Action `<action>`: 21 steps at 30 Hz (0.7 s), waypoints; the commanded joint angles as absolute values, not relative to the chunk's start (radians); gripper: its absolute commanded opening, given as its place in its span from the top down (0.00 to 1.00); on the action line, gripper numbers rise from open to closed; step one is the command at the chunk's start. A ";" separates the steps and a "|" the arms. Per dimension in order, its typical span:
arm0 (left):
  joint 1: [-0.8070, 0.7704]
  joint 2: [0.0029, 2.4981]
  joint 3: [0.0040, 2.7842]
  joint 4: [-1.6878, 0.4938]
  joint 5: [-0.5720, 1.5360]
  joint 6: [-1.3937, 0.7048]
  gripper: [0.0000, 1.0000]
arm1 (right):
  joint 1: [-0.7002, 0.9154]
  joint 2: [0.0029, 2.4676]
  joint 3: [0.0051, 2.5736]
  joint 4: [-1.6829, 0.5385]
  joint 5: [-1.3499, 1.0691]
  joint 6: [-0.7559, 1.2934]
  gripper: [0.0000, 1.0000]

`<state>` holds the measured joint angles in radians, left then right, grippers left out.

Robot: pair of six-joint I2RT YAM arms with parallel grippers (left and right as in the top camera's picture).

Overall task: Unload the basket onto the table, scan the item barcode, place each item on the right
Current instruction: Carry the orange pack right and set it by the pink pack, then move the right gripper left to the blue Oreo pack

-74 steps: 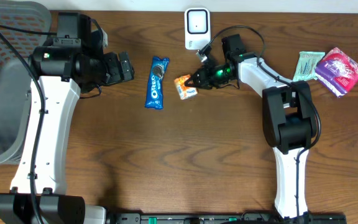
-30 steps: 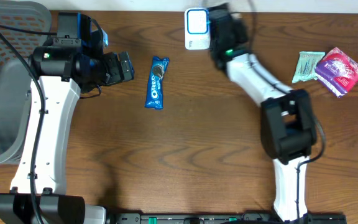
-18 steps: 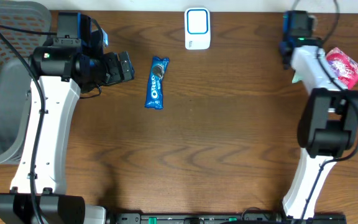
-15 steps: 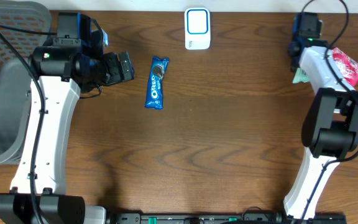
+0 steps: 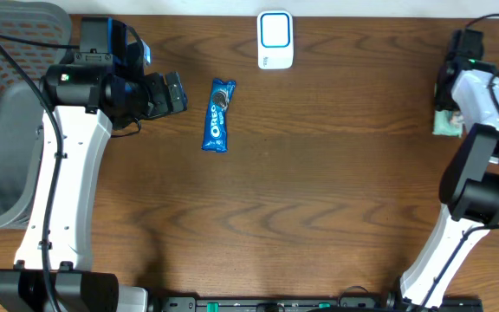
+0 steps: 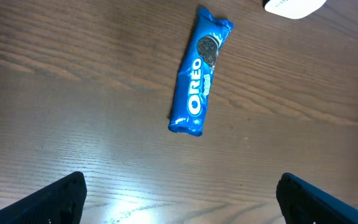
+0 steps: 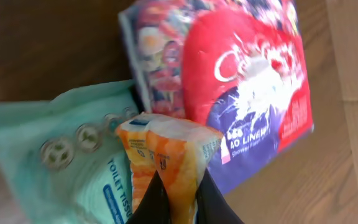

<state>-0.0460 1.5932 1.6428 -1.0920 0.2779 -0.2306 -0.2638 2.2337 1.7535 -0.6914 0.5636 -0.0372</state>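
Your right fingers point(image 7: 149, 210) pinch the orange packet point(image 7: 169, 155) by one end, at the right edge of the desk point(image 5: 319, 173). Its long axis runs straight out from them, and the free end points over the green pack point(image 7: 61, 168) marked "TOILET" and the red-purple pack point(image 7: 241, 81). The packet's own print you cannot read. Your left fingers point(image 6: 55, 199) are spread wide near the blue "OREO" pack point(image 6: 201, 71).
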 commanded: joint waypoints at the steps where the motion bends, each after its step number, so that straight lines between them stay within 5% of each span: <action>1: -0.044 1.596 1.640 -1.092 0.268 -0.218 0.02 | -0.283 2.198 1.764 -0.697 0.566 -0.041 0.59; 9: -0.044 1.596 1.640 -1.092 0.268 -0.218 0.02 | -0.274 2.181 1.765 -0.696 0.564 -0.010 0.01; 16: -0.044 1.596 1.641 -1.092 0.268 -0.218 0.02 | -0.234 2.053 1.765 -0.691 0.339 0.057 0.01; 21: -0.044 1.596 1.640 -1.092 0.268 -0.218 0.02 | -0.188 1.931 1.765 -0.685 -0.031 0.059 0.01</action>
